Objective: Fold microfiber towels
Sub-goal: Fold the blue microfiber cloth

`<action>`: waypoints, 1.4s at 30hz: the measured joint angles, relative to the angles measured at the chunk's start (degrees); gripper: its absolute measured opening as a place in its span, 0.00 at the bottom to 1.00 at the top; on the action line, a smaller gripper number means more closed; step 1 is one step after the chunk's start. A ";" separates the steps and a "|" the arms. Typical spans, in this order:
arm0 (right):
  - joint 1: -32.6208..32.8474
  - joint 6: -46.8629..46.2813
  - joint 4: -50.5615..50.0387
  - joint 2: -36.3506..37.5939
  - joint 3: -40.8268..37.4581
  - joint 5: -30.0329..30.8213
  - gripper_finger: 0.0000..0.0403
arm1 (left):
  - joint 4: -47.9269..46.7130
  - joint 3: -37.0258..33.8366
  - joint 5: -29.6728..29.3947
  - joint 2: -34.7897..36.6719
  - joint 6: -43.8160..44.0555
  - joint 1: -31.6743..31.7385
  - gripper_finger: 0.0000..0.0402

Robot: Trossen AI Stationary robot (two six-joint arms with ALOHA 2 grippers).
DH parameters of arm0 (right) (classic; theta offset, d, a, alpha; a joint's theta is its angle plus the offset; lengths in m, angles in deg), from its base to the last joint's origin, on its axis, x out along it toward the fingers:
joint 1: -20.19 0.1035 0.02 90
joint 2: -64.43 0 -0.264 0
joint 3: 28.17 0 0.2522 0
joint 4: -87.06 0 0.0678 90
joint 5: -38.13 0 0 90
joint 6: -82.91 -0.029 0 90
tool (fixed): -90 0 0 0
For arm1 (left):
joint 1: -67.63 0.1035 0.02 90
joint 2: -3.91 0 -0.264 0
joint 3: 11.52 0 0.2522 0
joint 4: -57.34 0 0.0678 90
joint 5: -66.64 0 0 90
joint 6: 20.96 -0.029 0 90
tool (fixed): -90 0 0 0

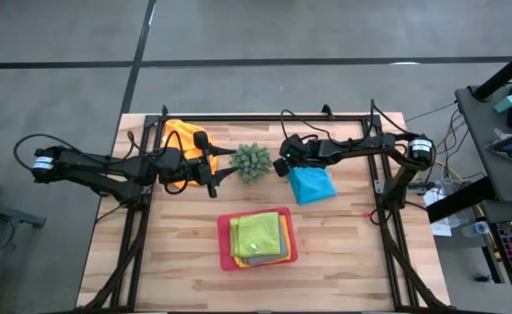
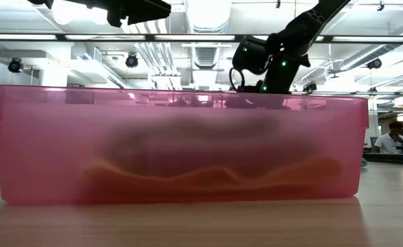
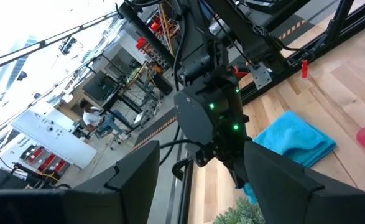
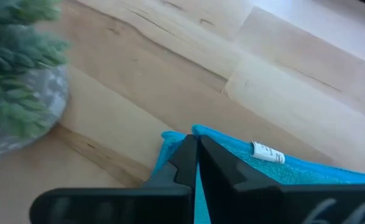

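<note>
From the high view, the right gripper (image 1: 283, 166) is pinching the left edge of the light blue towel (image 1: 312, 184), which is lying folded on the table's right half, just right of the spiky green plant (image 1: 250, 161). The left gripper (image 1: 210, 174) is hovering with its fingers spread apart and holding nothing, just left of the plant, beside the orange towel (image 1: 181, 135) crumpled at the far left. The pink tray (image 1: 226, 255) is sitting at the near middle, carrying a stack — the lime green towel (image 1: 259, 234) on top, with orange-yellow and grey edges peeking out under it.

From the low view, the tray wall (image 2: 180, 144) is filling the frame; an orange layer is showing dimly through it, and the rest I cannot make out.

From the left wrist view, the left arm's fingers (image 3: 138, 180) are standing wide apart, looking toward the right arm above the blue towel (image 3: 292, 138).

From the right wrist view, the right fingers (image 4: 191, 155) are pressing together on the blue towel's (image 4: 306, 168) edge, near its white label (image 4: 267, 152).

The risk, as I judge it: the pinch is catching only a thin edge — the cloth could be slipping free on a lift, or dragging into the plant close by and tipping it.
</note>
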State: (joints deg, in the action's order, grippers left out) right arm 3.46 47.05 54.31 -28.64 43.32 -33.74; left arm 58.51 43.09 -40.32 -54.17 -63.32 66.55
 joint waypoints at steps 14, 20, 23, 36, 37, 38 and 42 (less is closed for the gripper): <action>0.24 -0.81 4.29 1.09 0.02 2.91 0.02 | 0.01 0.01 0.00 -0.01 0.00 -0.01 0.55; 0.38 -0.77 4.55 -1.30 0.00 2.82 0.02 | 0.02 0.01 0.00 0.01 0.00 0.00 0.55; 0.51 -0.38 4.73 -2.30 0.00 2.80 0.02 | 0.03 0.02 0.01 -0.01 0.00 -0.02 0.55; 0.59 1.37 5.93 -2.60 0.00 2.47 0.21 | 0.03 0.00 0.00 -0.01 0.01 -0.01 0.55; 0.59 1.64 5.37 -2.25 0.00 2.43 0.24 | 0.03 0.01 0.00 0.00 0.01 -0.02 0.55; 0.59 1.80 4.69 -1.72 0.00 2.40 0.26 | 0.03 0.01 -0.01 -0.01 0.00 0.00 0.55; 0.57 1.98 0.69 2.23 0.00 -1.16 0.34 | 0.03 -0.01 -0.01 -0.01 0.00 0.00 0.55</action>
State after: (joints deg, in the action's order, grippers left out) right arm 4.03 49.02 55.00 -26.41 43.32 -34.90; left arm 58.54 43.09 -40.33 -54.18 -63.32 66.55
